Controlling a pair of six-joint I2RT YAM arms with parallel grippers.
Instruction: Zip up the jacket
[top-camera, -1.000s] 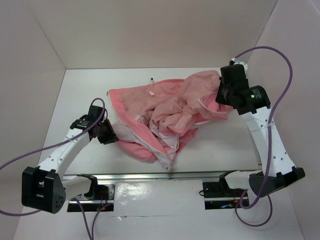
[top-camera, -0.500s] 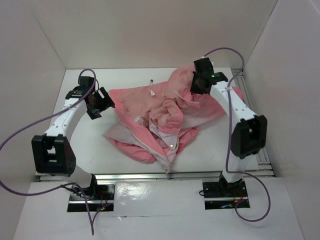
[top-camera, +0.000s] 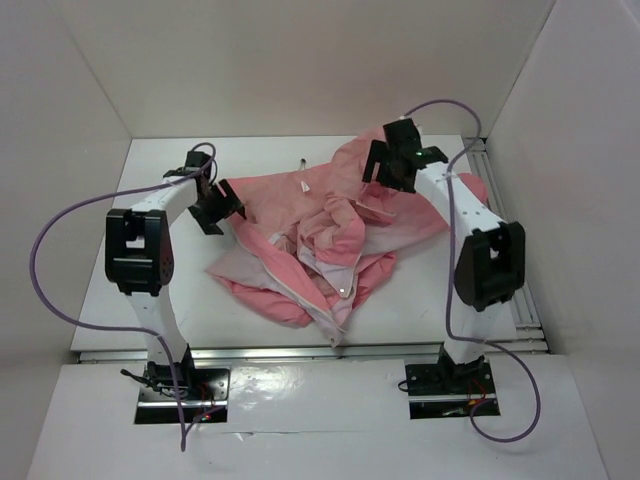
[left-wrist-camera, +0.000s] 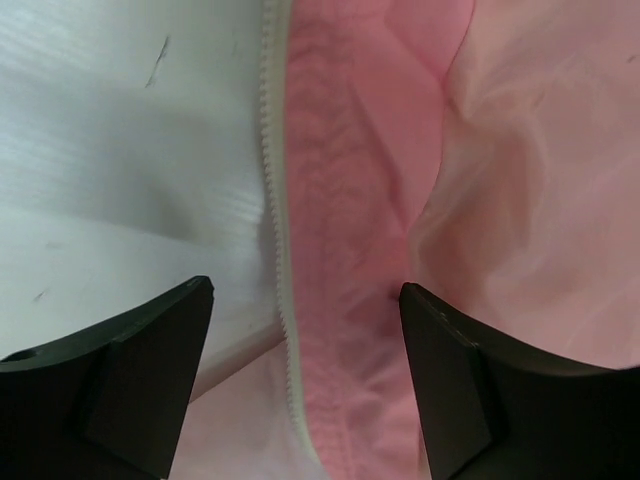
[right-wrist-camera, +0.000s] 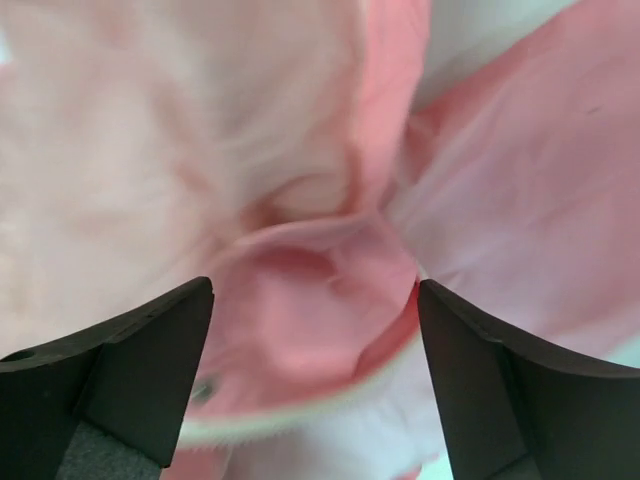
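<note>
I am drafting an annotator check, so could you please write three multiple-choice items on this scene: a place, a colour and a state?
1. Where is the left hand? A. Over the left edge of the large crumpled salmon-pink fabric jacket. B. Over its far right part. C. By its arm's base.
2. What colour is the jacket's long zipper? A. Black. B. White. C. Blue.
3. The left hand and the right hand are: A. both open. B. both shut. C. only the left open.
Answers: 1 A, its wrist view shows that edge below; 2 B, the teeth look white beside the pink; 3 A, each wrist view shows fingers wide apart.
</note>
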